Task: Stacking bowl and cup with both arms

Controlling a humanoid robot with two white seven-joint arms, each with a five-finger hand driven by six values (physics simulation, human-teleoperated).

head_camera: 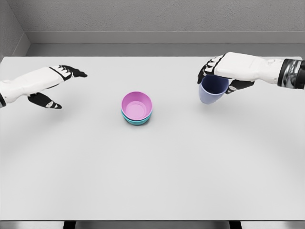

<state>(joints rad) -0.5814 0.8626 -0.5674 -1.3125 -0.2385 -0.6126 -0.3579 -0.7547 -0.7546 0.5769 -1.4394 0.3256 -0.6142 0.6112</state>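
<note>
Across the white surface (152, 181), the pink bowl (137, 105) nested in a teal bowl (138, 120) lies left of the right robot hand (217, 70), which grips the lavender cup (213, 89), while the left robot hand (57, 85) hangs open, well apart.

The left robot hand (56, 86) reached in from nine o'clock, forearm nearly level, fingers spread and loose, thumb dropped below. At two o'clock the right robot hand (220, 76) came in from the right, palm down, fingers curled in a grasp.
</note>
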